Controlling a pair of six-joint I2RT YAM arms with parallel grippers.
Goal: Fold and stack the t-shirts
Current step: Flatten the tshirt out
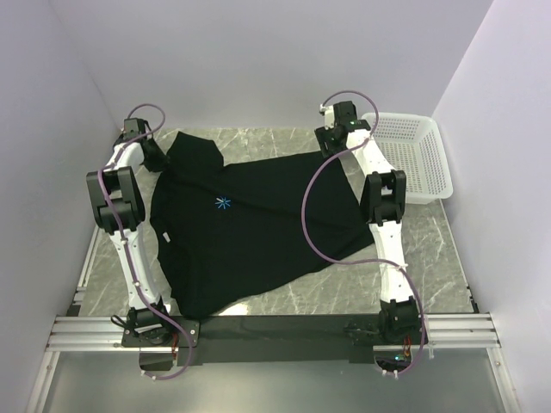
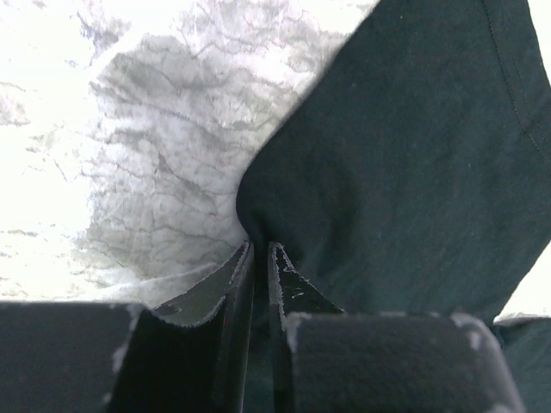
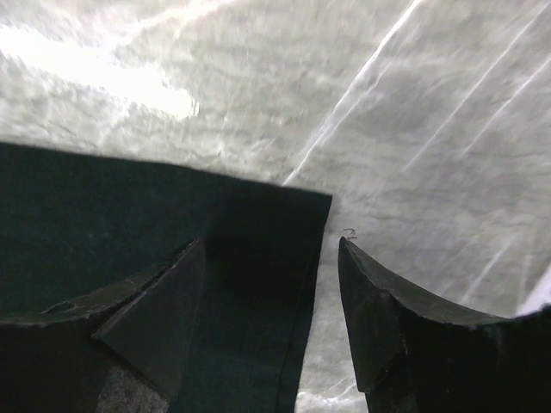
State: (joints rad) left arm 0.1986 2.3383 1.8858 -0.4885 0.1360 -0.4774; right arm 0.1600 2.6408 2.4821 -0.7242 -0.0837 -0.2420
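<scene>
Lying flat on the marbled surface [image 1: 439,267], one black cloth t-shirt [image 1: 258,232] is spread with its long axis running roughly left to right, starburst logo [image 1: 222,204] upward. A fold at its far-left edge is pinched by the nearly closed left fingers [image 2: 231,297]. Its far-right corner is straddled by the right fingers [image 3: 387,318], spread wide, nothing gripped. One white perforated basket [image 1: 413,155] stands far right

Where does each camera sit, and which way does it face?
Top external: above and behind the bases, looking down on table, t-shirt, basket; both arms show.
Left wrist: looks along the left hand, shut on the t-shirt's edge.
Right wrist: looks along the open right hand, straddling a t-shirt corner.
All three share the t-shirt.
</scene>
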